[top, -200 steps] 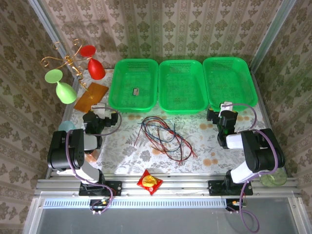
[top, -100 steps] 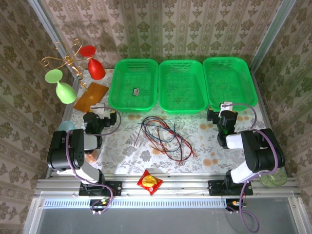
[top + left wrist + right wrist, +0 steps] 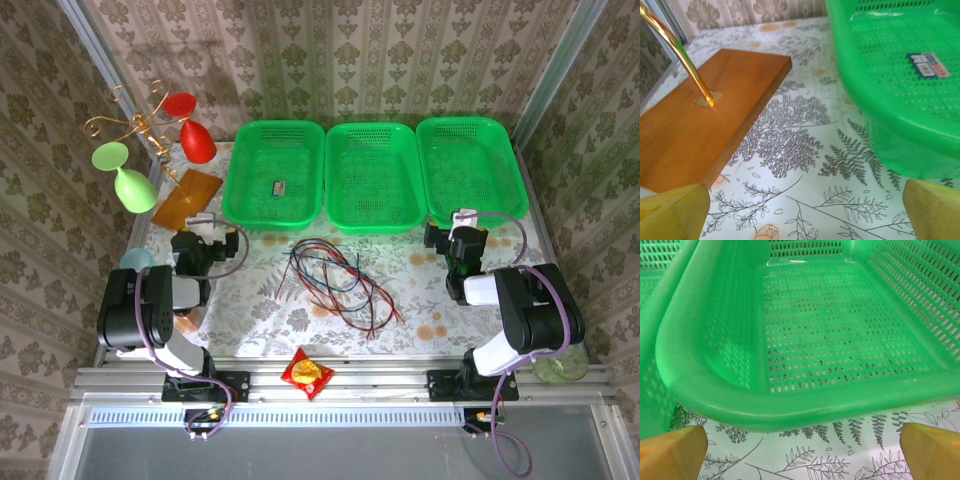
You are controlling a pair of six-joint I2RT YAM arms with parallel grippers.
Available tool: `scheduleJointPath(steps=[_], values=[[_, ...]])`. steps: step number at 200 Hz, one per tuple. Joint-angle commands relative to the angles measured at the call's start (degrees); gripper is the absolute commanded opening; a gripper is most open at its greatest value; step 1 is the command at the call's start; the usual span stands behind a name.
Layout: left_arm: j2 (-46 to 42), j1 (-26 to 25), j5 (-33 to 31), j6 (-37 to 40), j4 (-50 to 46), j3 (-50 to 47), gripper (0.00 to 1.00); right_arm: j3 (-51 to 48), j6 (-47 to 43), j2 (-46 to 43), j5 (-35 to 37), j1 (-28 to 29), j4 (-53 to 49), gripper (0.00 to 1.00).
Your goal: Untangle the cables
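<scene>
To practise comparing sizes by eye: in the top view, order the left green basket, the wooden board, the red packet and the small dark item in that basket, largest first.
1. left green basket
2. wooden board
3. red packet, somewhat smaller than the board
4. small dark item, by far the smallest

Lab test cell: wallpapered panels are boxing in the floral surface, w/ alu rail running along near edge.
</scene>
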Motion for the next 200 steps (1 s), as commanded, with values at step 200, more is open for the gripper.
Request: scheduleJointPath(steps=[200], values=[[-38.3,-24.0,-27.1,-14.4,-76.2,19.1,1.00,11.6,23.6,-47.5,3.7,12.7,-72.6,0.95]])
